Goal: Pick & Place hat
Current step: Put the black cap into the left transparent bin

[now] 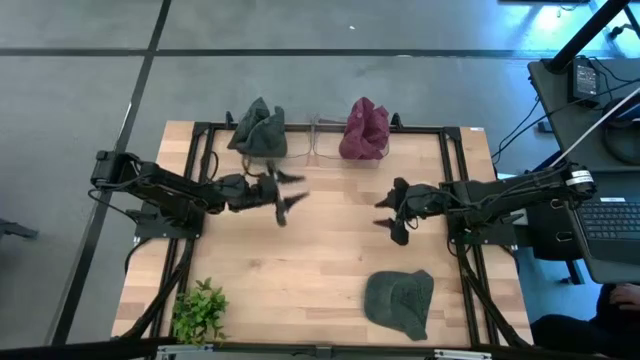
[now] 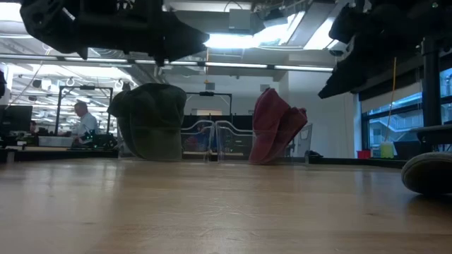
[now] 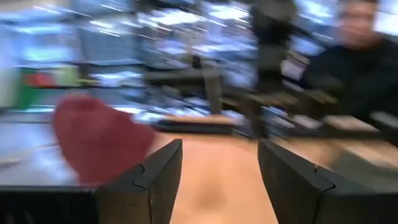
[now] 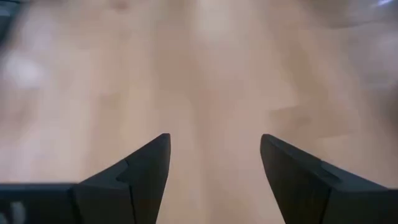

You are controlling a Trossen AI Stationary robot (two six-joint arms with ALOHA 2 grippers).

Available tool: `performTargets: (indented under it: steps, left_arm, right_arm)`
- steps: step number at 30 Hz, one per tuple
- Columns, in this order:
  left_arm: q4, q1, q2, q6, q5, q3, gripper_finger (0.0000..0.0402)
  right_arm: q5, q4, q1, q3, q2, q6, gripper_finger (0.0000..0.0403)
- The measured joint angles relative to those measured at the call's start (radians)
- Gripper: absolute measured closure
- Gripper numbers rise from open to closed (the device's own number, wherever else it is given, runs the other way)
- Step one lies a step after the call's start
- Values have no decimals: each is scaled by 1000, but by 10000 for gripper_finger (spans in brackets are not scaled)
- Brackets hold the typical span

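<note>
Both grippers, left [image 1: 288,193] and right [image 1: 391,212], hover part open and empty over mid-table; a grey hat [image 1: 400,301] lies flat near the front edge, likely soft and light, best pinched at its brim; two hats [image 1: 259,130] sit propped beyond.

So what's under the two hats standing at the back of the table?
A clear rack shows between the green hat and the red hat. Each hat stands upright and covers whatever props it, so that part cannot be seen.
</note>
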Motion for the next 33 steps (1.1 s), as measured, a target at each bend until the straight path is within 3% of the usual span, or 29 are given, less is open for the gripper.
performTargets:
  steps: [4,8,12,17,23,28,33]
  left_arm:
    - [-62,14,1,12,202,0,194]
    - [-61,26,-2,0,219,0,192]
    - [-62,32,-4,-19,212,0,192]
    - [-66,31,-4,-19,212,0,192]
    - [-69,31,-4,-19,212,0,192]
    - [-70,31,-4,-22,212,0,192]
    - [-70,32,-4,-35,212,0,192]
  right_arm:
    - [-117,-40,33,31,0,48,155]
    - [-38,-233,112,157,19,120,155]
    - [30,-536,200,310,89,403,155]
    - [-55,-825,348,400,202,827,155]
    - [-276,-858,565,394,308,1251,155]
    - [-295,-816,701,394,357,1532,155]
    - [-216,-804,763,377,354,1664,155]
